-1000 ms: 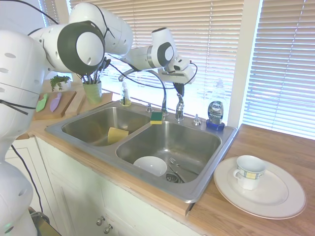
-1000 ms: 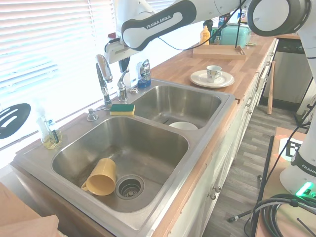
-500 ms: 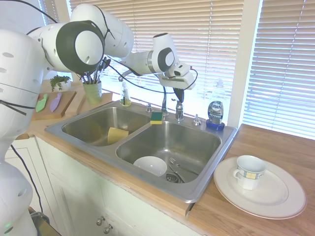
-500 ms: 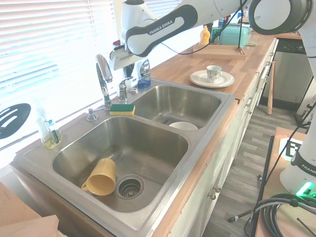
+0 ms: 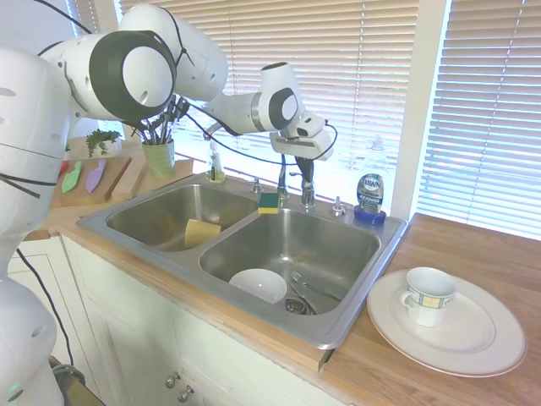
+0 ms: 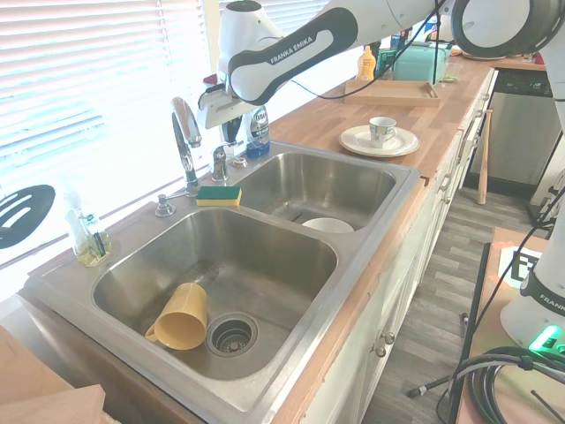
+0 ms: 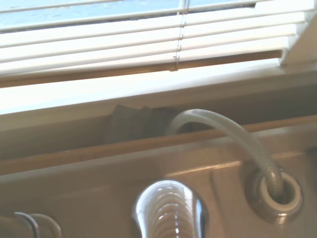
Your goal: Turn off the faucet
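Observation:
The chrome faucet (image 5: 281, 173) stands on the sink's back ledge, and its gooseneck spout (image 6: 185, 141) arches over the left basin. Its short lever handle (image 5: 308, 193) (image 6: 219, 162) sits just right of the spout base, lowered and close to the ledge. My gripper (image 5: 306, 167) (image 6: 231, 132) hangs straight above the handle with its dark fingers shut, tips touching or nearly touching the handle's top. In the wrist view the handle's rounded chrome top (image 7: 168, 208) fills the bottom centre. I see no water running from the spout.
A green-and-yellow sponge (image 5: 270, 202) lies on the divider by the faucet. A dish-soap bottle (image 5: 369, 194) stands right of the handle and a small chrome cap (image 5: 337, 205) lies between them. A white bowl (image 5: 258, 285) and a yellow cup (image 5: 201, 231) lie in the basins. A plate with a mug (image 5: 428, 296) rests on the counter.
My gripper has come down and slightly towards the faucet. The lever handle, upright a second ago, now sits lower under the fingertips.

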`<state>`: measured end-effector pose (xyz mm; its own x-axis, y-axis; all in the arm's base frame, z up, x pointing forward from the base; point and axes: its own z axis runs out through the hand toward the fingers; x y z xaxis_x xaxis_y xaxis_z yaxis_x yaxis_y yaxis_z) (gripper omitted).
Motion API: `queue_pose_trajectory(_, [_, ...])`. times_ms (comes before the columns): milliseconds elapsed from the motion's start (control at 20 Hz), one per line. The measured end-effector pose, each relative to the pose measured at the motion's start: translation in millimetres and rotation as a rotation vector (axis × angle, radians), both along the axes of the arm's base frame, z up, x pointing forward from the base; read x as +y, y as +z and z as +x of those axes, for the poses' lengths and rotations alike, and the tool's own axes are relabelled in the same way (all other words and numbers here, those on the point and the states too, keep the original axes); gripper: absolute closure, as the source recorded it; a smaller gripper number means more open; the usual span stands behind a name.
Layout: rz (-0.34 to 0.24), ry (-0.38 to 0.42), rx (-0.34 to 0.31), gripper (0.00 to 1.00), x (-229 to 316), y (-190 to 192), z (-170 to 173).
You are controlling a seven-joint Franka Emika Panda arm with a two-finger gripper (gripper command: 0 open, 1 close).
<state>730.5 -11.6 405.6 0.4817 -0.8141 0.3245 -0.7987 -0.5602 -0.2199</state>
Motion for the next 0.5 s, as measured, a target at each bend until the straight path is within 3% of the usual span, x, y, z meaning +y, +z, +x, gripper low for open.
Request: queue_pose_trajectory(500, [-0.013, 0.011, 0.026, 1.00, 3, -15, -6])
